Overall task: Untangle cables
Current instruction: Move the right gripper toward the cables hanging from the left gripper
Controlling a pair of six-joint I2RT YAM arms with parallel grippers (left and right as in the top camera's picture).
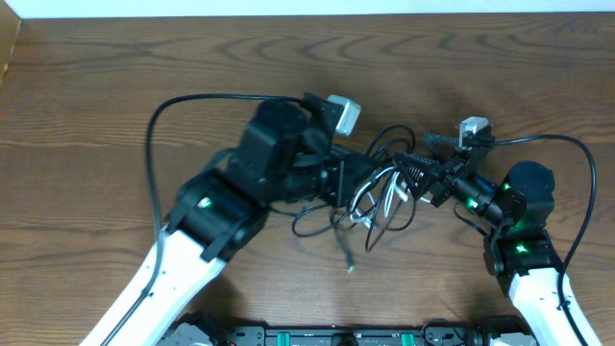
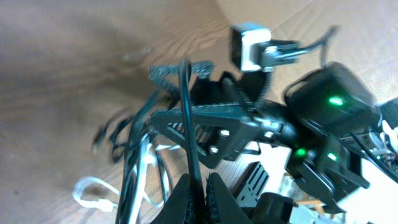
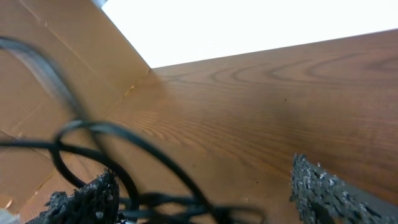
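Observation:
A tangle of thin black cables (image 1: 382, 154) and a short white cable (image 1: 369, 204) hangs above the table's middle between both grippers. One black end plug (image 1: 349, 266) trails toward the front. My left gripper (image 1: 346, 181) is at the tangle's left side. In the left wrist view it (image 2: 198, 190) is shut on a black cable (image 2: 186, 106) that runs up between the jaws, and the white cable (image 2: 93, 194) loops at lower left. My right gripper (image 1: 408, 173) is at the tangle's right side. In the right wrist view it (image 3: 208, 194) is wide open, with black cable loops (image 3: 124, 146) low between the fingers.
The wooden table (image 1: 115, 77) extends around the tangle. Thick black arm cords arc at the left (image 1: 152, 125) and the right (image 1: 582, 154). A brown cardboard wall (image 3: 50, 37) stands at the table's left side. A black rail (image 1: 336, 336) runs along the front edge.

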